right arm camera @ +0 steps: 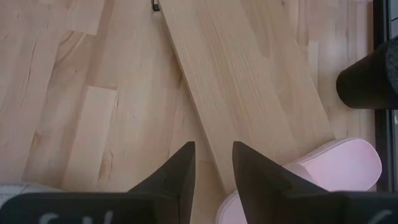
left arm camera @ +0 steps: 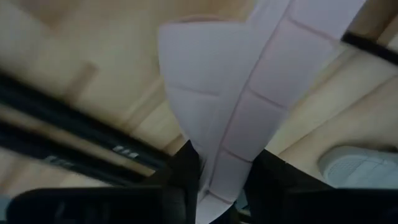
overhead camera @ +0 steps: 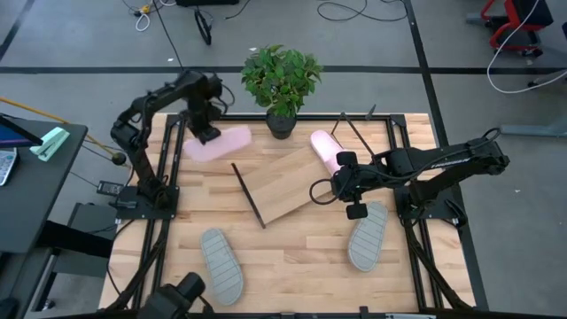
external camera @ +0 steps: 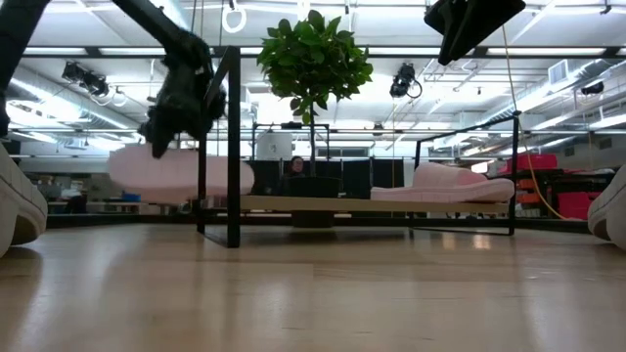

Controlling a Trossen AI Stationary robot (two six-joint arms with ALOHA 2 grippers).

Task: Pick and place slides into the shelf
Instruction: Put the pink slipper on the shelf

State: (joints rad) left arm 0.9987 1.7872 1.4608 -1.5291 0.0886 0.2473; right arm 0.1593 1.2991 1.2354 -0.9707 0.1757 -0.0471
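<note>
Pink slides (overhead camera: 221, 142): two. Grey slides (overhead camera: 221, 264): two. Shelf (overhead camera: 288, 184): one.

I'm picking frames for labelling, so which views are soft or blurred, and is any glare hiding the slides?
Left wrist view: the pink slide in the left gripper is soft, too close to focus. Low view: that slide and the tabletop in front are blurred; ceiling lights are bright but hide nothing. High view: even light, both grey slides crisp. Right wrist view: shelf grain sharp, no glare.
</note>
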